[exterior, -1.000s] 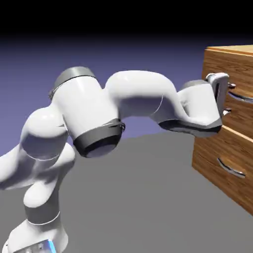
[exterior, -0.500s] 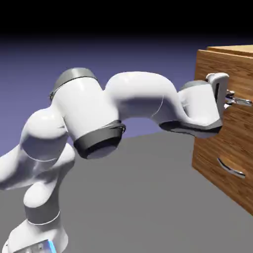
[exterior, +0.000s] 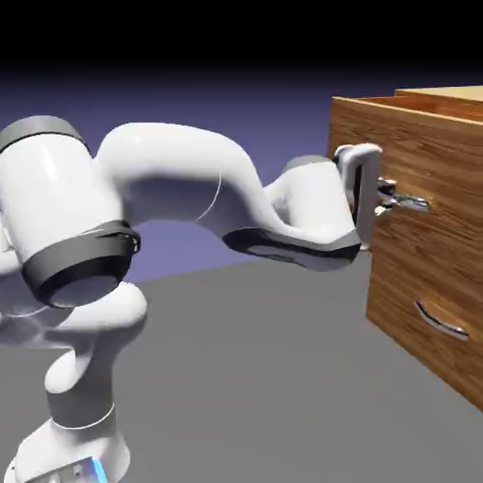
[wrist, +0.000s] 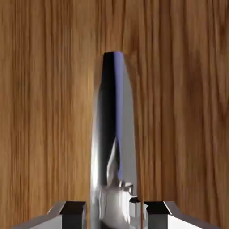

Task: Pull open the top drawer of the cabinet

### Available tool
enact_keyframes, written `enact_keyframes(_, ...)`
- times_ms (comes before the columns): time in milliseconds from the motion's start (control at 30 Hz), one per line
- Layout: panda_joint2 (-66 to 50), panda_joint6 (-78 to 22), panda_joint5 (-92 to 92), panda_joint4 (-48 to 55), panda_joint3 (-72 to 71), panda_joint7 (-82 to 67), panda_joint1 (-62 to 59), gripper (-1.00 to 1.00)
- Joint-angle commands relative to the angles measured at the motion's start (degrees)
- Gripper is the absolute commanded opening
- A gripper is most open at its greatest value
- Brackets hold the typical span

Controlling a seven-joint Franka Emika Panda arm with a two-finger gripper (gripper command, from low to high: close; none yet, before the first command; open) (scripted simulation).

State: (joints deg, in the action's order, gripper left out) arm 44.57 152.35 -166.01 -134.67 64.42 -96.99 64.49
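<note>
You see a plain grey counter (exterior: 245, 377) spreading across the lower half. Behind it the blue-violet backdrop (exterior: 236, 113) darkens to black at the top.

The cabinet (exterior: 415, 283) looks like brown wood with a streaky grain and a soft sheen; the top drawer (exterior: 429, 170) front shows the same grain; its handle (wrist: 114, 134) is polished, mirror-like silver metal. The arm (exterior: 179, 184) is smooth glossy white with dark grey bands; the claw (wrist: 114, 214) tips look black; the desk (exterior: 264, 377) is flat matt grey.
</note>
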Motion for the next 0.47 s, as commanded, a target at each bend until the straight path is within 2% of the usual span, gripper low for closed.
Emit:
enact_keyframes(0,0.24,0.19,0.0,-1.31,-1.58,0.41,-2.09,-1.0)
enact_keyframes(300,5.8,2.77,1.18,-12.48,-14.23,1.64,-19.16,-1.0)
enact_keyframes(333,5.8,2.77,1.18,-12.48,-14.23,1.64,-19.16,1.0)
enact_keyframes(433,8.98,4.17,2.44,-15.62,-16.78,0.32,-23.32,1.0)
